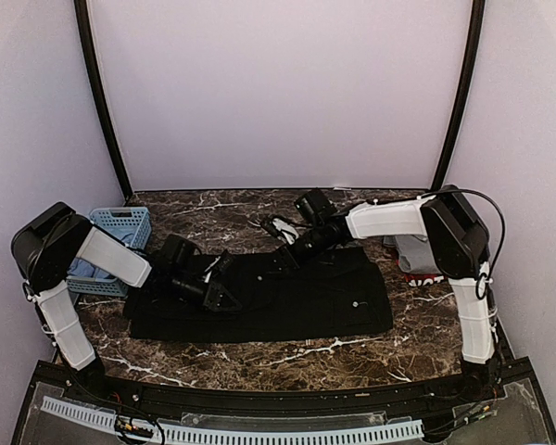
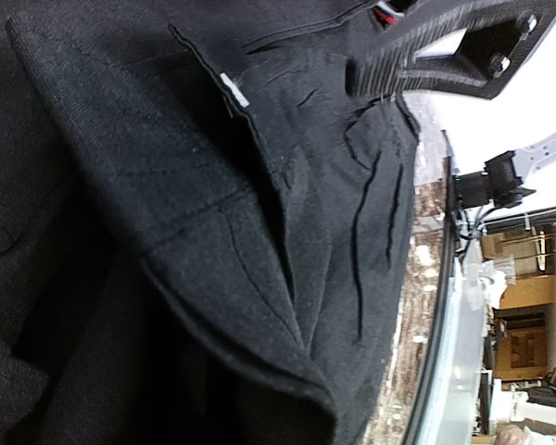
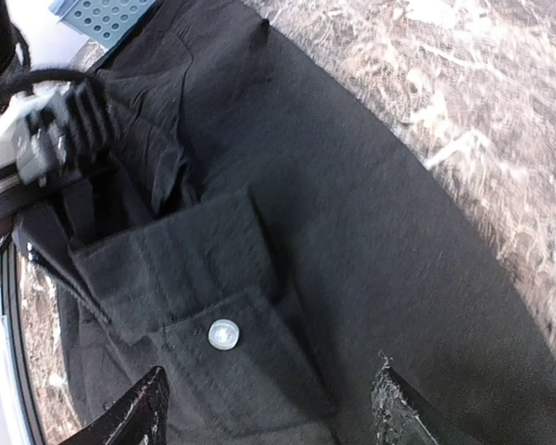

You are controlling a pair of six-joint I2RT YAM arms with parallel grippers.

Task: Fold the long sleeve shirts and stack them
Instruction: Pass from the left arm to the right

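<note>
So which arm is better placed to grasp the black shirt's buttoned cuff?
Probably right. The right claw, open, straddles the cuff with the pale button; the left claw is further left over the black shirt.

The tabletop (image 1: 259, 357) is of dark brown marble with white veins, and the light on it is even. Behind it and at both its sides stand plain pale lilac walls (image 1: 278, 93), and two black curved poles (image 1: 100, 102) rise from its far corners. Past its near edge some brown shelves (image 2: 528, 306) show, not sharp.
</note>
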